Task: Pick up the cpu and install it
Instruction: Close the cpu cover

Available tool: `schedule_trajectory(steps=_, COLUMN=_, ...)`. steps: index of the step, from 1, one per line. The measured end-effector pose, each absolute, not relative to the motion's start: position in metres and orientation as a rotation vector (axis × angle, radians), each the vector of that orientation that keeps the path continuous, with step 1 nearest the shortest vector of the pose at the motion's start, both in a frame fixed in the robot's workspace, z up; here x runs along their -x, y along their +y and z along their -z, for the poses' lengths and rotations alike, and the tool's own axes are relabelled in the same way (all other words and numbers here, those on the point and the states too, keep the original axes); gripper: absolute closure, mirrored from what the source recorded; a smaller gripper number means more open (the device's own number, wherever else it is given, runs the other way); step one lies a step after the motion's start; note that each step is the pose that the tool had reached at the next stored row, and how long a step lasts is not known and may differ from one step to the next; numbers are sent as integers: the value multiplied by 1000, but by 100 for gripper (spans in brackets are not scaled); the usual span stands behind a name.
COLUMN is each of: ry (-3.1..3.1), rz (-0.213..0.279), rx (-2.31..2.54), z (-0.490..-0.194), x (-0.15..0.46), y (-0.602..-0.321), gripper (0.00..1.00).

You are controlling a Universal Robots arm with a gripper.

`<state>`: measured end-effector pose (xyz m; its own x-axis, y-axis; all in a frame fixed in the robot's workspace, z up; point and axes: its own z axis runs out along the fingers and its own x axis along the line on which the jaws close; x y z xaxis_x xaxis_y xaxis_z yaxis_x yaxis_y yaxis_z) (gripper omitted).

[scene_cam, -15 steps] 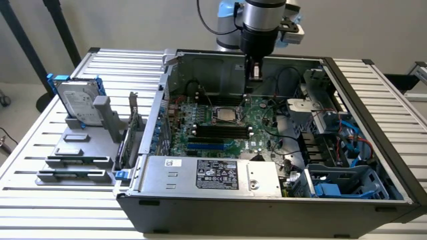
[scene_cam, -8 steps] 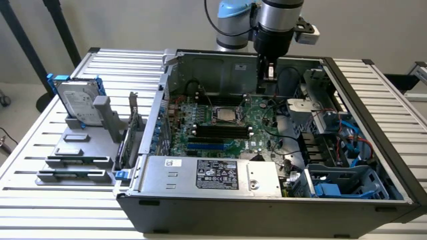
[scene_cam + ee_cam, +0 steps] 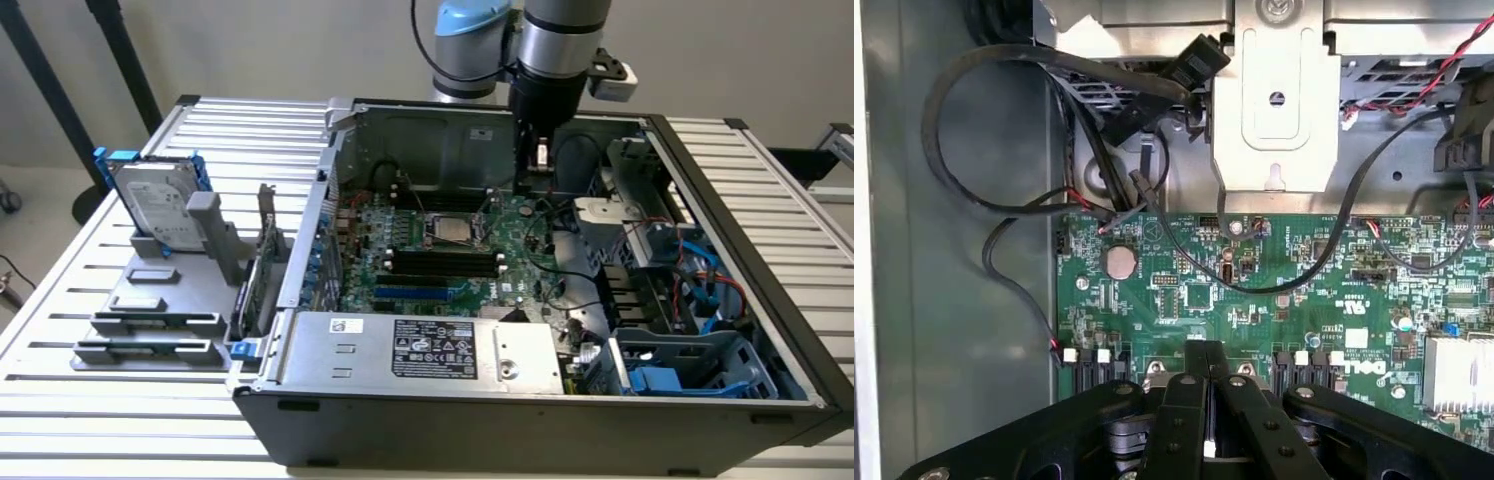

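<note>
1. Exterior view: an open computer case (image 3: 534,395) lies on a slatted metal table (image 3: 80,420). It takes up the middle and right of the frame, with the green motherboard (image 3: 427,285) bared inside.
2. Exterior view: the arm (image 3: 561,35) comes down from the upper middle of the frame. Its gripper (image 3: 539,183) hangs inside the case over the far edge of the motherboard, touching nothing that can be made out.
3. Exterior view: the cpu (image 3: 151,273), a small pale square with a darker rim, lies flat in the socket on the motherboard near the middle of the frame. It is inside the case and well apart from the gripper.
4. Exterior view: a hard drive (image 3: 154,205) in a blue frame stands upright on a grey fixture at the left of the frame. Dark memory sticks (image 3: 154,322) lie in front of it.
5. Exterior view: the socket (image 3: 450,228) near the middle of the frame shows a pale square inside a dark frame. The cpu sits in it.
6. Wrist view: the gripper (image 3: 1206,352) has its black fingers (image 3: 1179,420) clenched together, with nothing between them.
7. Wrist view: beyond the fingertips lies the motherboard (image 3: 1254,300) with a round coin cell (image 3: 1120,262). Black cables (image 3: 984,130) loop over the case floor beside the board, and a silvery bracket (image 3: 1274,110) stands past its edge.
</note>
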<state>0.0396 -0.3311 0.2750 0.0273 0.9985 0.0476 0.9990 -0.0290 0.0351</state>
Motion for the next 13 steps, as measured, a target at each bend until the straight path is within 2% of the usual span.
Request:
schedule_trajectory(steps=10, ry=-2184, rz=91, rx=2245, z=-257, x=-38, y=-332, gripper=89)
schedule_trajectory(steps=13, ry=-2177, rz=77, rx=2239, z=-256, x=-35, y=-332, gripper=89)
